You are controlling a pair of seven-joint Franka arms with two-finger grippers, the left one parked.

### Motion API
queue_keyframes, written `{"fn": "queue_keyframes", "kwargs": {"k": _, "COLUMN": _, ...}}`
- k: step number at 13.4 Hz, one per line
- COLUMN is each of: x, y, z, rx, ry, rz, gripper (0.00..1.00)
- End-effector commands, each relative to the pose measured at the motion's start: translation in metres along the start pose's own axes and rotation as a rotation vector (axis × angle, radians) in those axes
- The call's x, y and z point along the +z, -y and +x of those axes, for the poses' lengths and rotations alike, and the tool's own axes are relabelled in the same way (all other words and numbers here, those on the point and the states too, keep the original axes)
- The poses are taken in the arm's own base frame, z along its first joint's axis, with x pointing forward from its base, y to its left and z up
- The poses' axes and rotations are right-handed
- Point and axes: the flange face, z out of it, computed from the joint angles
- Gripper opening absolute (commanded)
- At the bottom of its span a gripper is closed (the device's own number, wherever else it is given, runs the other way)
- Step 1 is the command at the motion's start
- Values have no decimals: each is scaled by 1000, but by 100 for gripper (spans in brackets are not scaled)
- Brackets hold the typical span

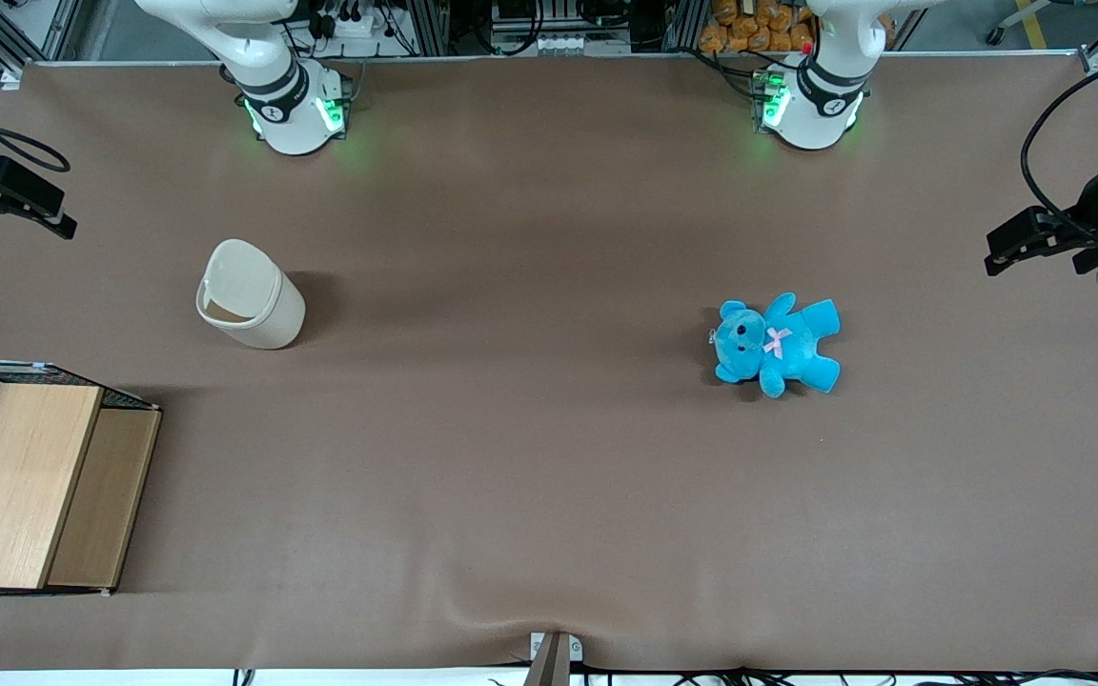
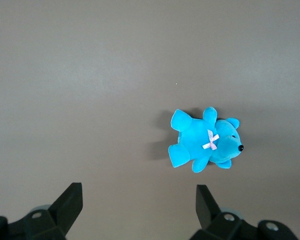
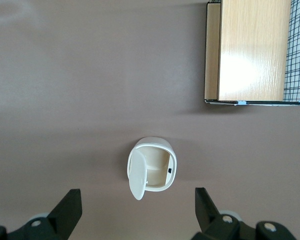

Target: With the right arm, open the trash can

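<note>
Trash can: the cream-white trash can (image 1: pixel 252 295) stands upright on the brown table (image 1: pixel 530 457), in the left-centre of the front view, toward the working arm's end.
Lid: its lid (image 3: pixel 136 174) is swung up and stands on edge at the rim, so the hollow inside shows (seen from straight above in the right wrist view).
Gripper: the gripper (image 3: pixel 137 207) hangs high above the can, touching nothing; its two black fingers (image 3: pixel 70 207) are spread wide apart with only table and can between them. In the front view it sits at the left edge of the frame.
Wooden box: a wooden box (image 1: pixel 34 486) lies in the lower left of the front view, nearer the front camera than the can and well apart from it.
Teddy: a blue teddy (image 1: pixel 776 343) lies flat at right of centre in the front view, toward the parked arm's end.
</note>
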Motion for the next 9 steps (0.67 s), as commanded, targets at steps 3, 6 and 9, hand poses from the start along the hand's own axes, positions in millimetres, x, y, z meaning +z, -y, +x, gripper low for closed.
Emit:
{"fn": "queue_keyframes", "kwargs": {"k": 3, "x": -2, "y": 2, "z": -4, "rx": -1, "ry": 15, "rz": -16, "gripper": 100}}
{"fn": "queue_keyframes", "kwargs": {"k": 6, "x": -2, "y": 1, "z": -4, "rx": 2, "ry": 17, "rz": -16, "gripper": 100}}
{"fn": "queue_keyframes", "kwargs": {"k": 9, "x": 0, "y": 3, "z": -4, "rx": -2, "ry": 20, "rz": -16, "gripper": 100}}
